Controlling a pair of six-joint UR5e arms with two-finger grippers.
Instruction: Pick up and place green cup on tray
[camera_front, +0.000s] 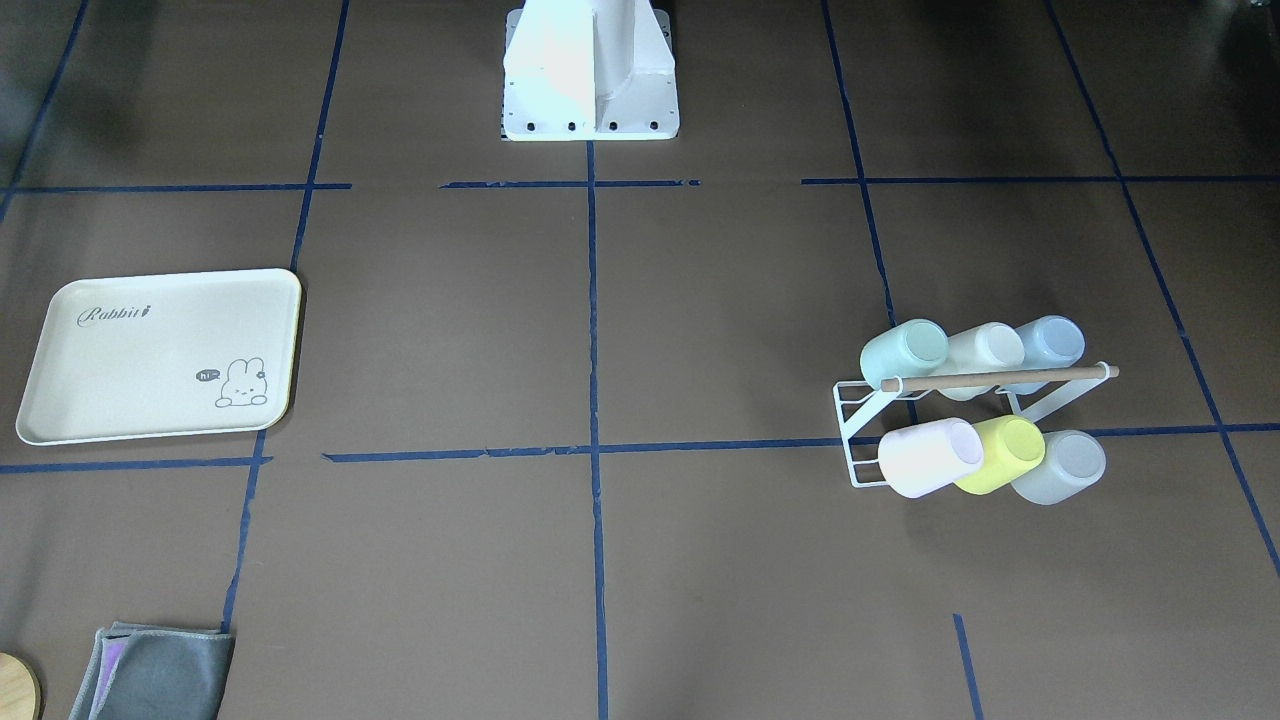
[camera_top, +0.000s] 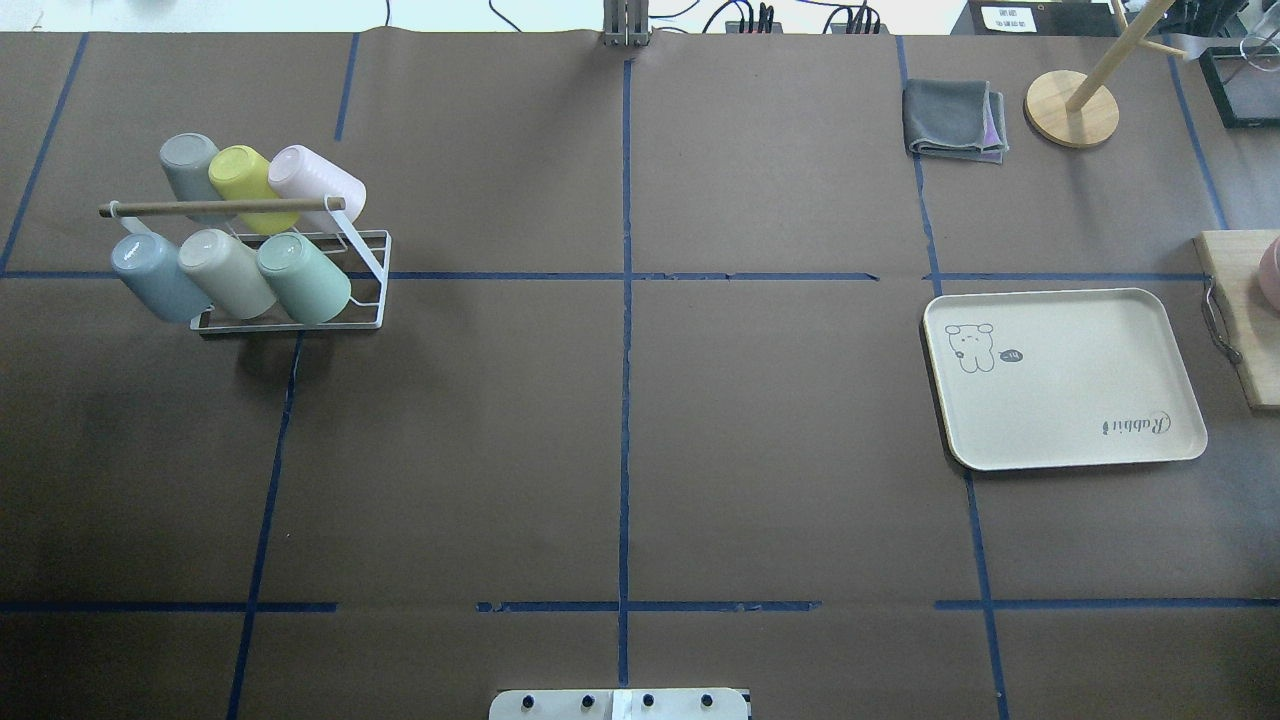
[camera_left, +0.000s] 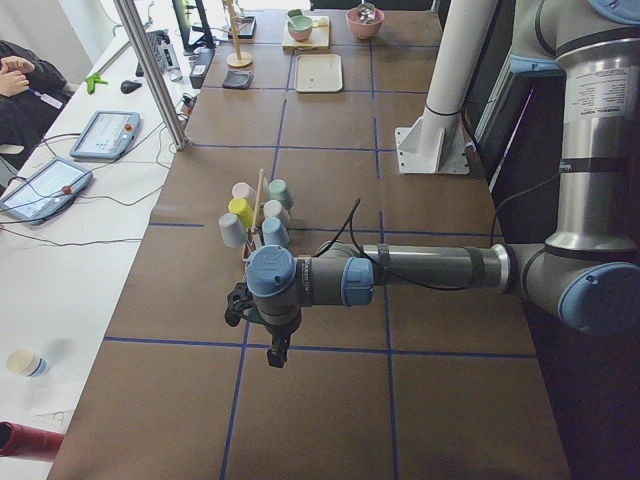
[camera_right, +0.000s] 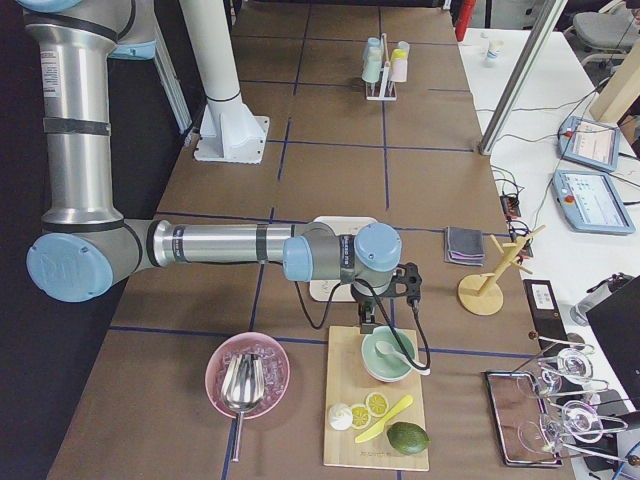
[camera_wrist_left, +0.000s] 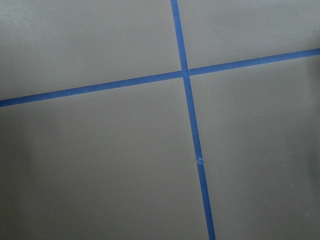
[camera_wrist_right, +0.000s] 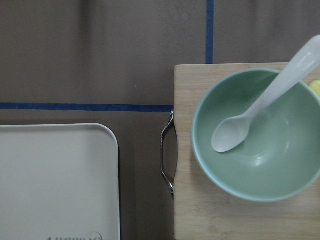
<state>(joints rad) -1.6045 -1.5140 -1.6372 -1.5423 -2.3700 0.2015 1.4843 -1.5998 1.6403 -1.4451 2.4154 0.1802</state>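
The green cup (camera_top: 305, 278) lies tilted on a white wire rack (camera_top: 375, 268) at the table's left, at the rack's end nearest the middle, beside cream and blue cups; it also shows in the front view (camera_front: 905, 352). The tray (camera_top: 1065, 378) lies empty far off at the right (camera_front: 160, 355). My left gripper (camera_left: 277, 352) hangs over bare table short of the rack, seen only in the left side view, so I cannot tell its state. My right gripper (camera_right: 365, 322) hovers between the tray (camera_wrist_right: 55, 175) and a cutting board; I cannot tell its state.
Yellow (camera_top: 240, 175), pink and grey cups fill the rack's far row. A wooden cutting board (camera_wrist_right: 190, 210) with a green bowl (camera_wrist_right: 257, 135) and white spoon lies right of the tray. A grey cloth (camera_top: 955, 120) and a wooden stand (camera_top: 1072, 108) sit far right.
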